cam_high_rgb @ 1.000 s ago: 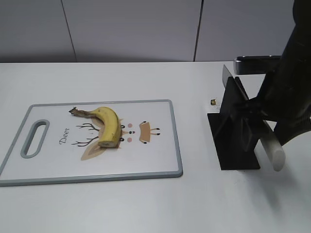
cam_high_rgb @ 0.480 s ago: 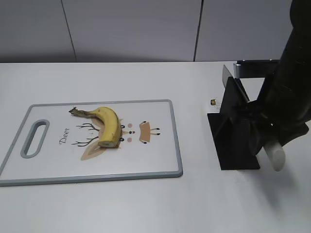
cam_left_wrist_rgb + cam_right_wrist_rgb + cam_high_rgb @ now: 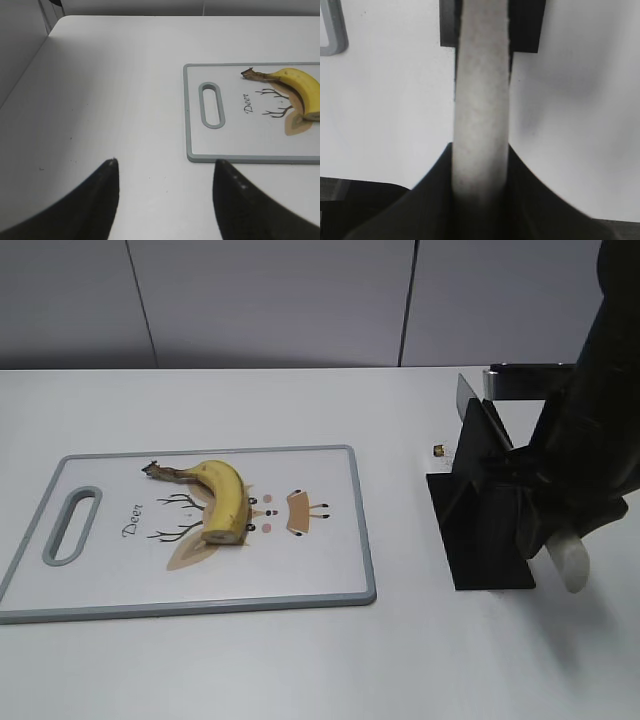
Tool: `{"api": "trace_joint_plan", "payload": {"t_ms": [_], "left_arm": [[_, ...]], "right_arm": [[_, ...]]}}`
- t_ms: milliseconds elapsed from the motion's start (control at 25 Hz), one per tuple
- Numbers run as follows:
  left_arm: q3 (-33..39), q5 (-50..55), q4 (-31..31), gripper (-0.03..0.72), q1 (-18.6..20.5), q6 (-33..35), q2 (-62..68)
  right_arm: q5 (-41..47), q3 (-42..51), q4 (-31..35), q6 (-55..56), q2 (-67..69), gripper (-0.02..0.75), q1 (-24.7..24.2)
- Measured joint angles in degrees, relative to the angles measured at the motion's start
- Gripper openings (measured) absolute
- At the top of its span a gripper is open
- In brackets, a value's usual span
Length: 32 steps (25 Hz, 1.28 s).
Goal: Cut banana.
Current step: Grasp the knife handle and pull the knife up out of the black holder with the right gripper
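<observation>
A yellow banana (image 3: 222,498) lies on the white cutting board (image 3: 310,560); its cut end faces the front. It also shows at the right edge of the left wrist view (image 3: 305,90). A knife with a pale handle (image 3: 572,565) sits in a black stand (image 3: 485,540) on the right. Its blade tip (image 3: 466,392) sticks up behind the stand. My right gripper (image 3: 481,165) is shut on the knife handle (image 3: 482,100). My left gripper (image 3: 165,162) is open and empty over bare table, left of the board (image 3: 235,145).
A small brass-coloured object (image 3: 438,450) lies on the table between board and stand. A grey bar (image 3: 525,378) shows behind the right arm. The board's grey corner (image 3: 332,30) shows in the right wrist view. A grey wall runs behind the table.
My right arm has shifted slightly while gripping the handle, and the handle has tilted a little. The knife stays in the stand. Banana and board have not moved.
</observation>
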Motion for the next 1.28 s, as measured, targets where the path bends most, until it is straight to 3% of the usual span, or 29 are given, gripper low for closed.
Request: {"api": "trace_joint_plan", "payload": {"t_ms": [640, 1280], "left_arm": [[0.00, 0.00, 0.00, 0.574, 0.00, 0.00, 0.00], [0.00, 0.00, 0.00, 0.542, 0.00, 0.00, 0.00]], "right_arm": [[1.24, -2.43, -0.08, 1.39, -6.79, 0.162, 0.00], [7.78, -14.04, -2.52, 0.15, -7.87, 0.160, 0.00]]}}
